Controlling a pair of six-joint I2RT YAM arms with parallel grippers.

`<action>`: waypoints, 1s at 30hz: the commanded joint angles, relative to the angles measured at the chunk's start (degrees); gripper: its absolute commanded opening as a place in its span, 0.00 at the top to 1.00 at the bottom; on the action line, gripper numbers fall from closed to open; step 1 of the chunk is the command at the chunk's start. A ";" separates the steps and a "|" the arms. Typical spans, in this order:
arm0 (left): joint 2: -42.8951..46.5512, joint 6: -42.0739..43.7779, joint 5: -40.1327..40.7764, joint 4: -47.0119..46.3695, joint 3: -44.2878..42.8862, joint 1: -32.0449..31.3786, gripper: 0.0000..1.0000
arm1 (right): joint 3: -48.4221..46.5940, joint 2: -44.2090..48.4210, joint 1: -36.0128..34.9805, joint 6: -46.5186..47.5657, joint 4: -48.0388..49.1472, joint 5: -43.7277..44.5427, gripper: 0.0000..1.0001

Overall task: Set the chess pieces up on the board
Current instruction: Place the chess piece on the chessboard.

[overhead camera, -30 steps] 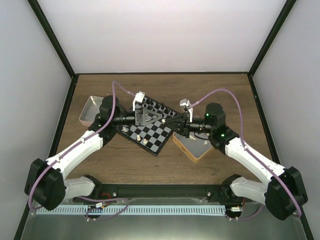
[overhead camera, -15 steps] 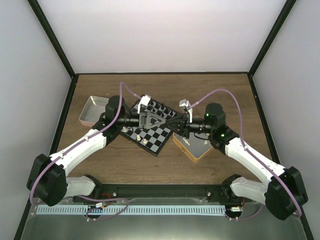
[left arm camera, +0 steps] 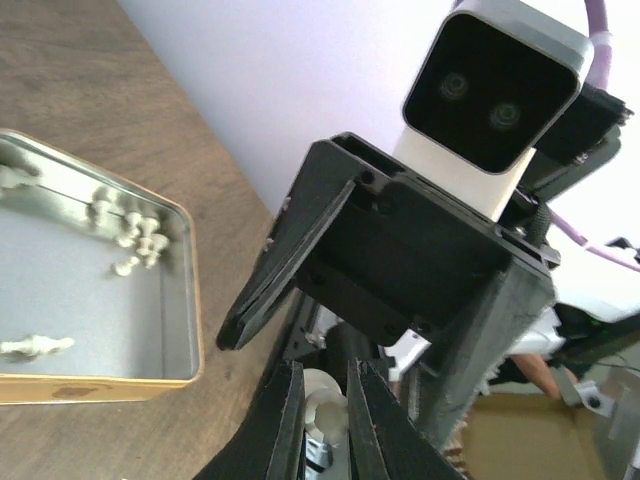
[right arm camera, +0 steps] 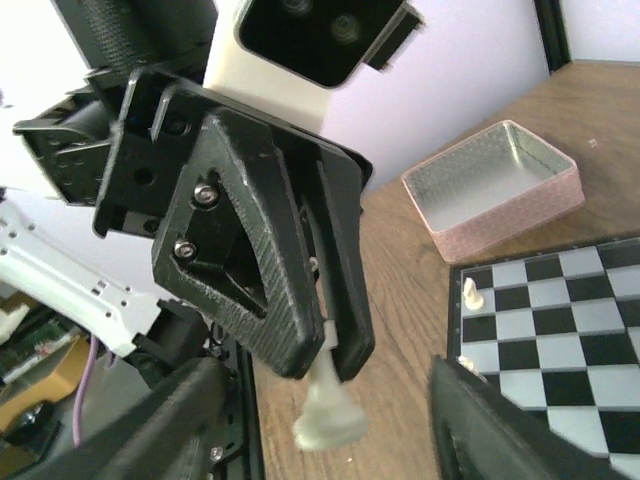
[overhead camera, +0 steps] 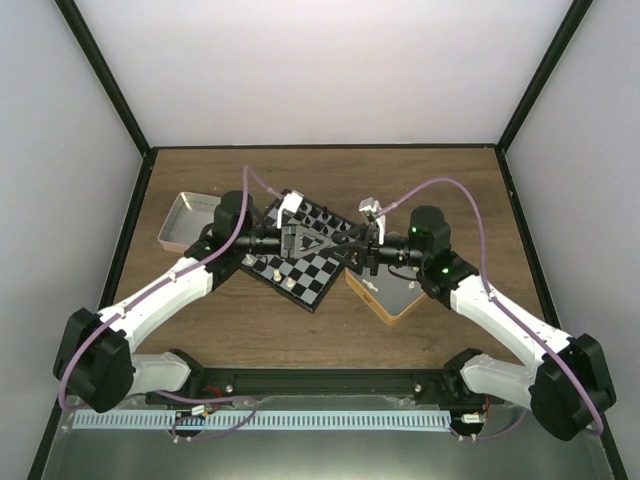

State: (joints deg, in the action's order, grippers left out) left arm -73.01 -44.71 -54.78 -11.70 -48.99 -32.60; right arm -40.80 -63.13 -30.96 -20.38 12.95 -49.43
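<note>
Board (overhead camera: 300, 272) lies on the wooden table (overhead camera: 450, 185), turned so its corners point to 12, 3, 6 and 9 o'clock in the top view. It sits just to the 9 o'clock side of the table's centre.

Pink tin (overhead camera: 168, 236) stands at 9 to 10 o'clock from the board, apart from it. It is open-topped, and the inside that shows in the right wrist view is bare.

Gold tin (overhead camera: 400, 311) stands at 4 o'clock from the board, close by its edge.

Both arms reach inward and meet tip to tip above the board's 3 o'clock corner.

Left gripper (right arm camera: 335, 350): jaws pinched tight on the top of a cream piece (right arm camera: 328, 412), which sticks out level from the tips, base toward the right gripper, off the table.

Right gripper (right arm camera: 330, 375): jaws spread wide, one finger on each side of the held piece and neither touching it. The left wrist view agrees, with the right fingers splayed in front and the piece clamped between the left pair.

Chess pieces (left arm camera: 135, 235): a small cluster lies loose at the 12 o'clock side of the gold tin's floor in the left wrist view. One more lies flat near the 7 o'clock wall.

Three cream pieces: upright along the board's 7 to 8 o'clock edge.

Small dark figures (overhead camera: 315, 216) line the board's 1 o'clock edge. They are too small to tell apart.
</note>
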 commanded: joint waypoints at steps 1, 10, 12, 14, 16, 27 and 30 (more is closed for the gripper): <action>1.38 10.08 10.21 11.90 -3.84 -0.03 0.96 | -1.25 1.86 -0.42 1.24 -2.56 6.61 0.36; 7.50 14.00 68.74 29.57 -0.76 0.16 0.96 | 2.35 5.10 -0.38 -1.12 -9.25 33.36 0.24; 7.80 13.48 75.19 29.32 1.17 0.29 0.96 | 2.58 5.33 -0.39 -1.37 -9.77 34.81 0.24; 7.17 12.27 78.70 29.36 2.52 0.86 0.96 | 2.86 5.47 -0.38 -1.59 -9.92 35.39 0.24; 6.19 10.42 81.19 29.61 3.62 1.52 0.96 | 2.83 5.56 -0.36 -1.61 -10.06 35.76 0.24; -2.83 8.86 72.65 26.44 5.12 11.50 0.96 | 3.19 5.87 -0.36 -2.18 -10.60 36.40 0.24; -5.31 8.76 68.06 24.99 5.76 13.81 0.96 | 3.48 5.92 -0.36 -2.28 -10.58 36.58 0.24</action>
State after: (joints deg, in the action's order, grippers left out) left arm -75.83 -34.96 18.24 15.62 -43.75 -21.10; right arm -37.50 -58.39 -31.00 -22.09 2.50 -14.02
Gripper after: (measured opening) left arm 0.106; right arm 0.760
